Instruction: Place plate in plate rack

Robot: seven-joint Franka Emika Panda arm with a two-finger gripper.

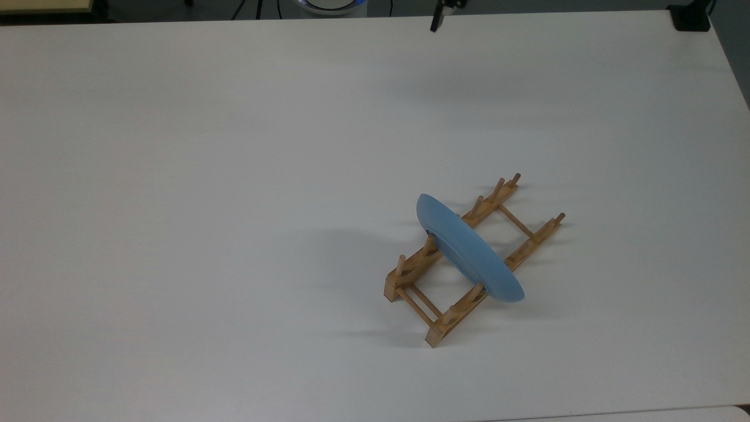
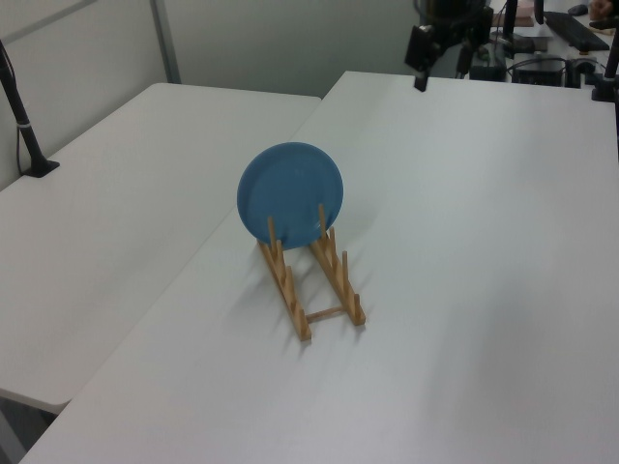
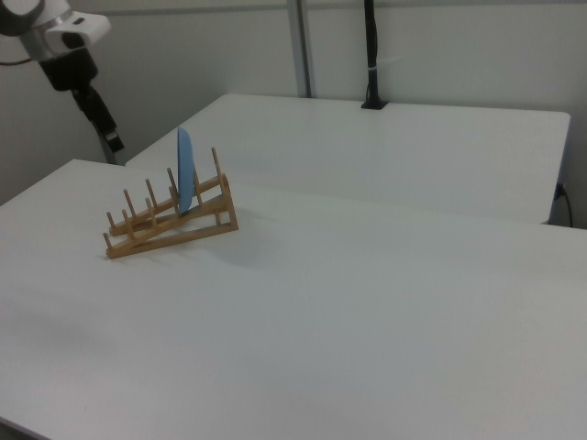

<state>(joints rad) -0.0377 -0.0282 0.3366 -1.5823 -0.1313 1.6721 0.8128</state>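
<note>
The light-blue plate (image 1: 469, 249) stands on edge between the pegs of the light-wood plate rack (image 1: 410, 271), leaning slightly, on the white table (image 1: 234, 176). The left view shows the plate (image 2: 290, 191) face-on at the far end of the rack (image 2: 329, 290); the right view shows the plate (image 3: 184, 170) edge-on in the rack (image 3: 174, 229). My gripper (image 2: 440, 72) hangs open and empty high above the table's far edge, well away from the rack. One fingertip (image 1: 435, 23) pokes in at the top view's upper edge. In the right view the gripper (image 3: 110, 137) hangs up and to the left of the rack.
A second white table (image 2: 126, 193) adjoins on the left view's left, with a black clamped post (image 2: 24, 126) on it. A black object (image 1: 691, 17) sits at the top view's upper right corner. Desk clutter (image 2: 551, 58) lies beyond the far edge.
</note>
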